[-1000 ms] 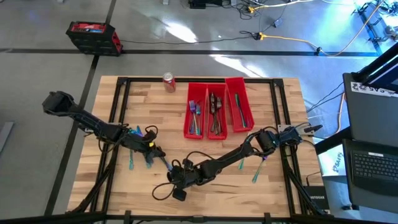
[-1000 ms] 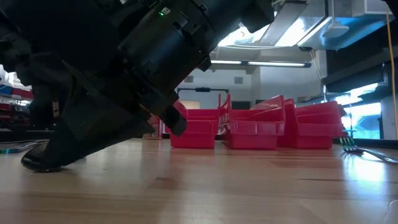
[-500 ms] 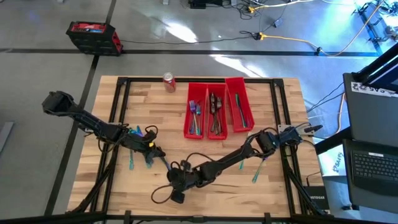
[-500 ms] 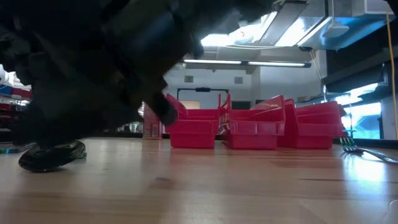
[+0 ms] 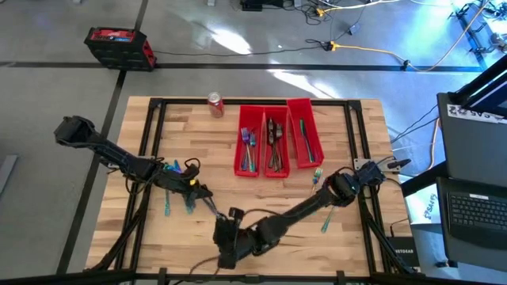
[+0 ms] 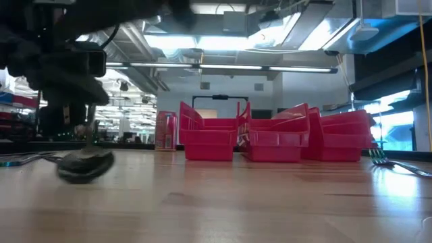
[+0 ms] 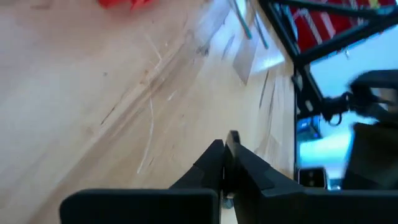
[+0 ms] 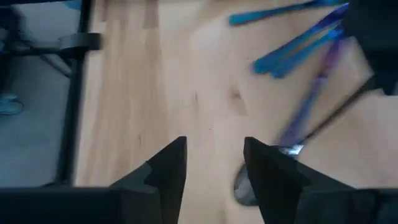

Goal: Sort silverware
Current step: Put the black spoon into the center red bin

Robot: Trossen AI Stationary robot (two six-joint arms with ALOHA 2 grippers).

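Note:
A dark spoon [image 5: 210,206] slants down from my left gripper [image 5: 200,193], which is shut on its handle. The spoon's bowl [image 6: 84,166] hangs just above the wood. My right gripper [image 8: 214,146] hangs open above the table just near of the bowl [image 8: 245,186], with nothing between its fingers; in the high view my right gripper [image 5: 223,236] is near the front edge. Loose teal and purple silverware [image 8: 292,46] lies by my left gripper. Three red bins [image 5: 275,146] at the far middle hold sorted pieces. My left gripper pinches the spoon's thin handle [image 6: 90,135] near its upper end between its two shut fingers [image 7: 227,155], slanting down from the table's left. The spoon hangs steeply below the fingers, with its bowl [image 6: 84,166] just above the table.
A red soda can [image 5: 215,104] stands at the far edge, left of the bins. A fork [image 5: 317,172] and a teal piece [image 5: 325,221] lie at the right, under my right arm. Two teal pieces [image 5: 169,207] lie left of the spoon. Another fork [image 6: 395,163] shows at the low view's right.
My right gripper has opened, risen off the table and drawn back toward the near edge, away from the spoon's bowl. The spoon stays in my left gripper with its bowl just above the wood.

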